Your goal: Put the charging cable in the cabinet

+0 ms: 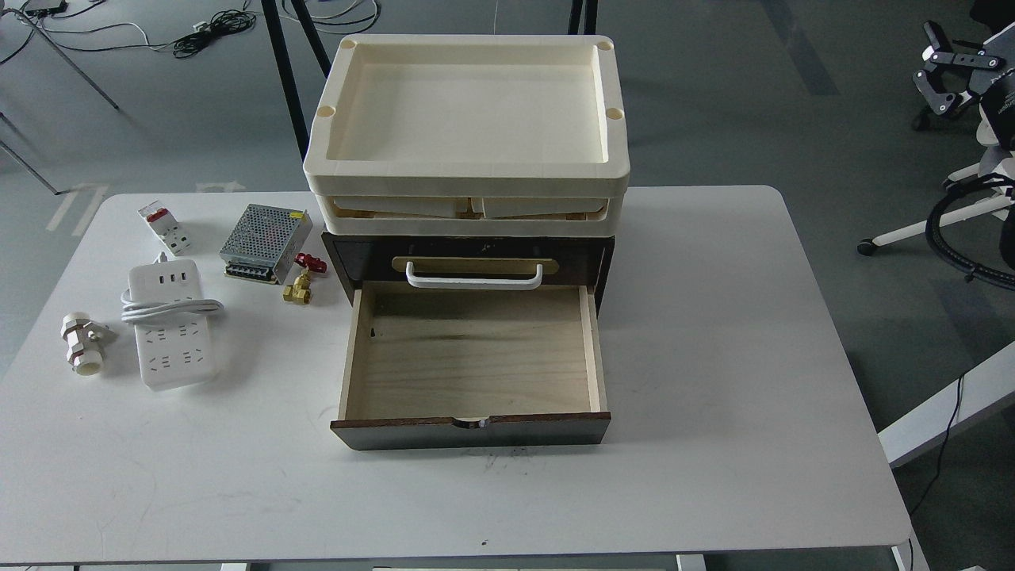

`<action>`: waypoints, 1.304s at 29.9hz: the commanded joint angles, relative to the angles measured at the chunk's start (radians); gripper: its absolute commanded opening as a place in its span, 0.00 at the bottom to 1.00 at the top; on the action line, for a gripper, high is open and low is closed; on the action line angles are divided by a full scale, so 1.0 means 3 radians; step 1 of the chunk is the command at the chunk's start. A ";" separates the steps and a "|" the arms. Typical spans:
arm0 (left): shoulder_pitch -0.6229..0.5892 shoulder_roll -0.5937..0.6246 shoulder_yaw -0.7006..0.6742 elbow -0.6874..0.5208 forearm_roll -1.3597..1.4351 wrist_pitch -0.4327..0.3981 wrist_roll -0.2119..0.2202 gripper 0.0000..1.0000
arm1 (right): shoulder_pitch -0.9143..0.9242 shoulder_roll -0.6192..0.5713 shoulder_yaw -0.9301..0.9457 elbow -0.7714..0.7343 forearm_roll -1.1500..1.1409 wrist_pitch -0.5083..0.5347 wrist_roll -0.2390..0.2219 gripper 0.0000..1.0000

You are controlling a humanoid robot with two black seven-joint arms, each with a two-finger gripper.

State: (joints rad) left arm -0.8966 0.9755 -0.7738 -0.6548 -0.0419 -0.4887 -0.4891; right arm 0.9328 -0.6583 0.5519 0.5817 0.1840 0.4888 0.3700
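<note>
The charging cable (170,325) lies left of the open cabinet (473,357); neither pincer is visible.

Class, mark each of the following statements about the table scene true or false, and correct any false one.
1. The lower drawer of the cabinet is pulled open and holds nothing. True.
2. The charging cable already lies inside the drawer. False: it lies on the table, left of the cabinet.
3. Cream trays are stacked on top of the cabinet. True.
4. The metal mesh box sits right of the cabinet. False: it sits to the left, behind the charging cable.
5. A robot hand grips the white handle. False: no robot hand is in view.
</note>
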 commanded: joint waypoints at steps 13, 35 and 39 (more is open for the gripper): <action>0.0018 0.1579 0.0440 -0.2674 0.3011 0.0000 0.0001 0.99 | -0.0179 -0.0280 0.0027 -0.0006 0.0021 0.0000 0.0030 0.99; 0.0064 0.0681 0.2533 -0.1695 0.5998 0.2514 0.0001 0.99 | -0.0333 -0.0332 0.0037 -0.0001 0.0036 0.0000 0.0035 1.00; 0.0054 0.0308 0.2686 -0.1204 0.6209 0.2463 0.0001 0.98 | -0.0358 -0.0332 0.0037 -0.0001 0.0036 0.0000 0.0035 1.00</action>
State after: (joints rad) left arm -0.8789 1.1428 0.0004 -1.1111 1.7801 0.2604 -0.4885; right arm 0.8290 -0.7579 0.5631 0.5814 0.1949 0.4887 0.3805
